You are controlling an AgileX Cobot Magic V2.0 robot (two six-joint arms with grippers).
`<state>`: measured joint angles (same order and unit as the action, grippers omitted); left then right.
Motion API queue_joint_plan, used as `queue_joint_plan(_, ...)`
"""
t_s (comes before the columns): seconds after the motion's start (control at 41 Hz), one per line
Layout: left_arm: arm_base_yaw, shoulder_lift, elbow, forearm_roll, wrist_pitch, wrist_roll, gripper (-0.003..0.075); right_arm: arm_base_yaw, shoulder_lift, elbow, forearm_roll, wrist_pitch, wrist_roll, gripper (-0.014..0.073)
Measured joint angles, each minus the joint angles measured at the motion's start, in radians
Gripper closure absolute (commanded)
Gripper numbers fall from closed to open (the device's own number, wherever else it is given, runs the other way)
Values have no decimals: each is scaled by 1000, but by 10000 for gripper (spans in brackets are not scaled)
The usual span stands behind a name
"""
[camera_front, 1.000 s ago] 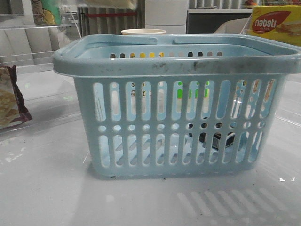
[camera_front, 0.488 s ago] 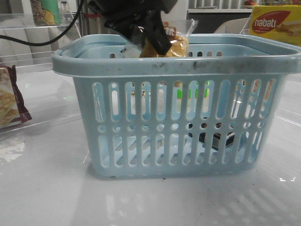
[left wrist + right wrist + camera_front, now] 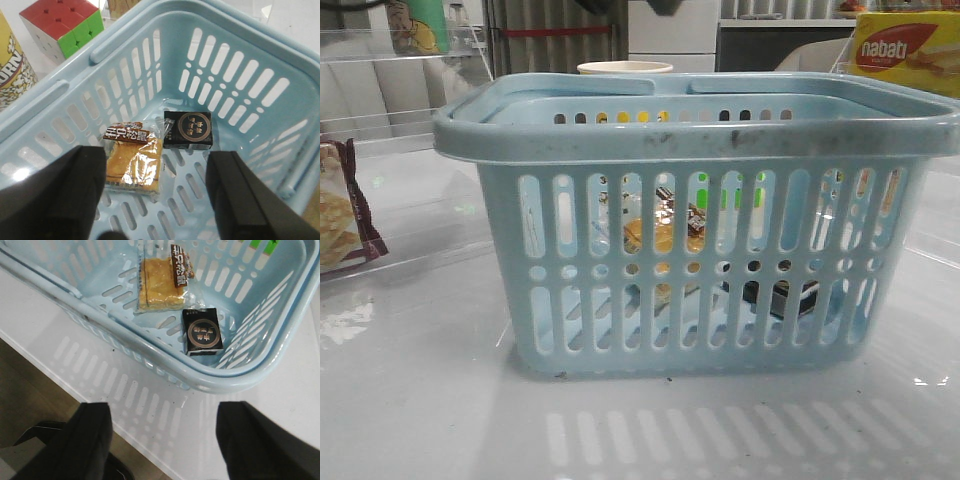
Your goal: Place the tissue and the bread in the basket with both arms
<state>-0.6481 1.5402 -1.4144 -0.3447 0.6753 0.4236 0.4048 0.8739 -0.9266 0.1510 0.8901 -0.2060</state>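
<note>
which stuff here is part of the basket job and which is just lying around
Part of the job:
basket
bread, lying in the basket
tissue, lying in the basket beside the bread

Just lying about:
nabati box
cracker packet
puzzle cube
cup behind the basket

1. The white glossy table (image 3: pixel 420 400) carries everything and shows reflections of the slotted wall nearest the camera.
2. The light blue basket (image 3: pixel 720 140) stands upright directly on it.
3. Left of the basket, a maroon-edged cracker packet (image 3: pixel 340 210) lies at the table's edge.
4. Behind the basket stands a cream cup (image 3: pixel 625 68).
5. Behind the basket, a Rubik's cube (image 3: pixel 62 25) sits near its rim.
</note>
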Motion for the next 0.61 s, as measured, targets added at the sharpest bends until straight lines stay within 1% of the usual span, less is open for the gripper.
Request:
queue_joint_plan(0.22,-23,-208,178,0,14,22,225,0,0,0,0,0,0,42)
queue_joint_plan(0.488,-23,-492,403,32,49,24,225,0,0,0,0,0,0,42)
queue_joint_plan(0.537,-23,-541,438,48,49,13,225,0,0,0,0,0,0,42)
queue_joint_plan(0.61,-23,-607,482,93,53,-39,225,0,0,0,0,0,0,42)
